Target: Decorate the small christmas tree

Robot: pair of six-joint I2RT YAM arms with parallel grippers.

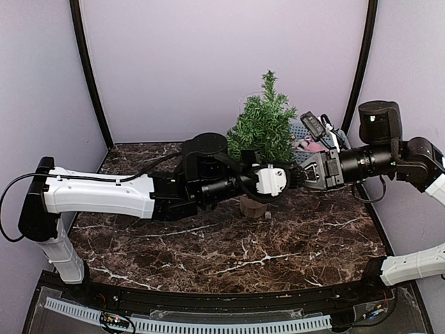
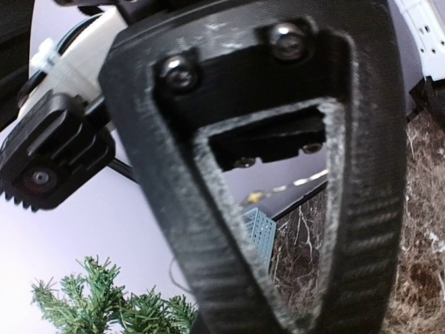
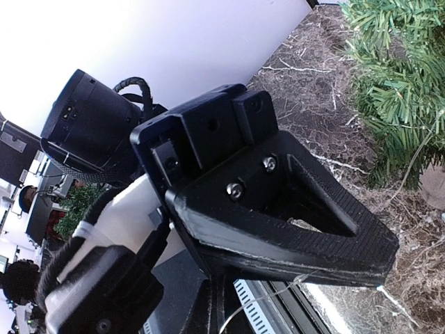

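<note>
Top external view, from the left: the left arm's white link runs right over the dark marble table, and its black forearm ends in the left gripper near the middle. The claw looks closed, but its tips overlap those of the right gripper, so the two are hard to separate. The small christmas tree stands upright toward the far middle of the table, just behind the meeting claws. Both arms hide its stem. Only part of its wooden disc base shows beneath the left forearm.

Right of the tree, at the far edge, a grey perforated basket is mostly covered by branches and the right arm. A pink object in it is too small to identify. The right claw is also closed.

Left wrist view is almost filled by one left finger. Its tip is cut off at the bottom, so I cannot tell whether anything is pinched. Tree branches show at lower left.

Right wrist view shows the right finger in close-up, with a thin thread below it. Whether the claw holds that thread cannot be told. The tree is cut off at upper right.
</note>
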